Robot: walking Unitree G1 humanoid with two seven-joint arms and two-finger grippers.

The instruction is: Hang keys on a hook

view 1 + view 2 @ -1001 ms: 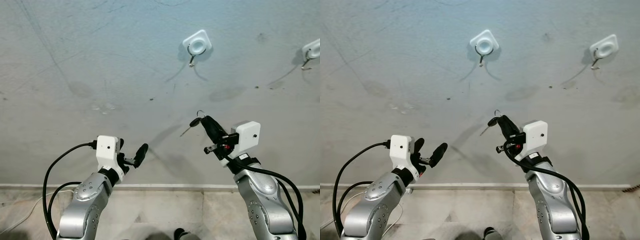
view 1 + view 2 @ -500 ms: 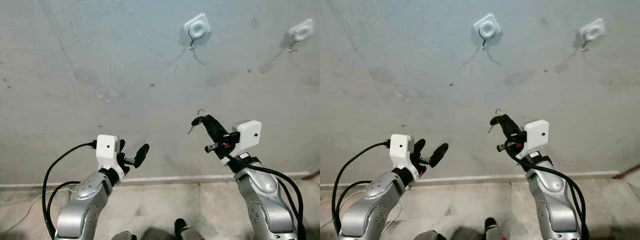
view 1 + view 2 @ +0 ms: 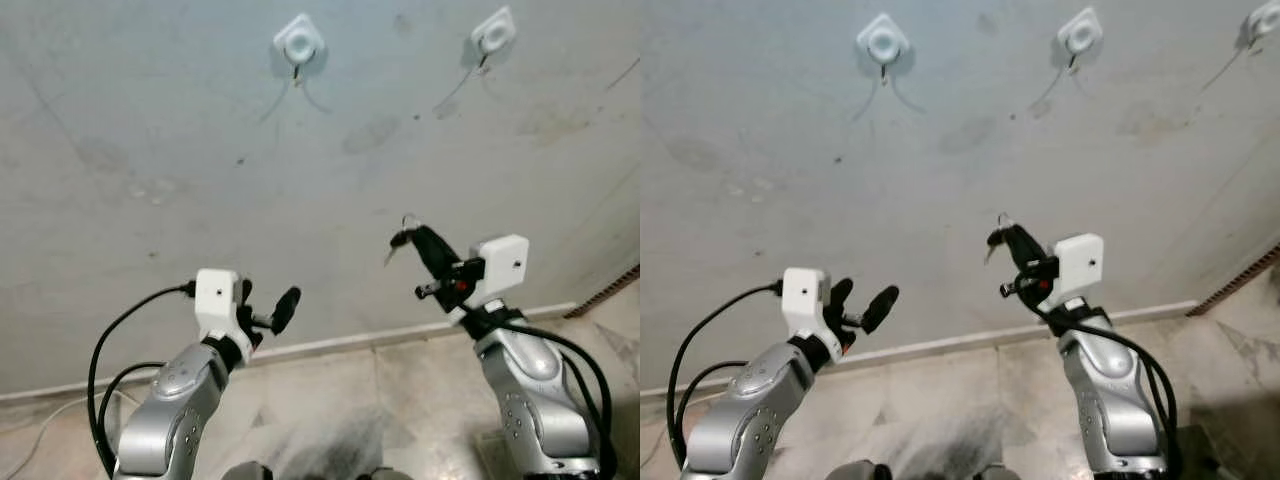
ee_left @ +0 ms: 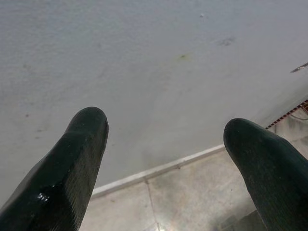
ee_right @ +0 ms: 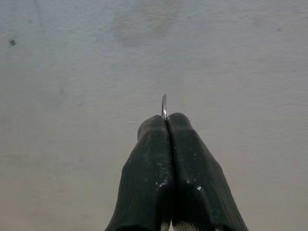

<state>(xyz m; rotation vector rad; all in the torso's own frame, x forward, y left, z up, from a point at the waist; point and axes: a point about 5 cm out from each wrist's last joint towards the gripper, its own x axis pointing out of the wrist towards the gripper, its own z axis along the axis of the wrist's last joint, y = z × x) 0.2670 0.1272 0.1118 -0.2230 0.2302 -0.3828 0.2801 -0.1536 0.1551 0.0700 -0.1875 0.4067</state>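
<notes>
Bare indoor spot, likely a home hallway or utility area: scuffed, stained grey wall [image 3: 180, 120], white wall hooks [image 3: 298, 42] in a row up high, pale skirting [image 3: 330, 346], marble-look tile floor [image 3: 400, 390].

left gripper [image 3: 264, 309]: lower left, raised, fingers spread apart
right gripper [image 3: 418, 238]: right of centre, raised, fingers pressed together on keys [image 3: 398, 240]

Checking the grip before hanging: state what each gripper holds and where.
Right gripper pinches the black-headed keys by their thin metal ring; left gripper holds nothing.
</notes>
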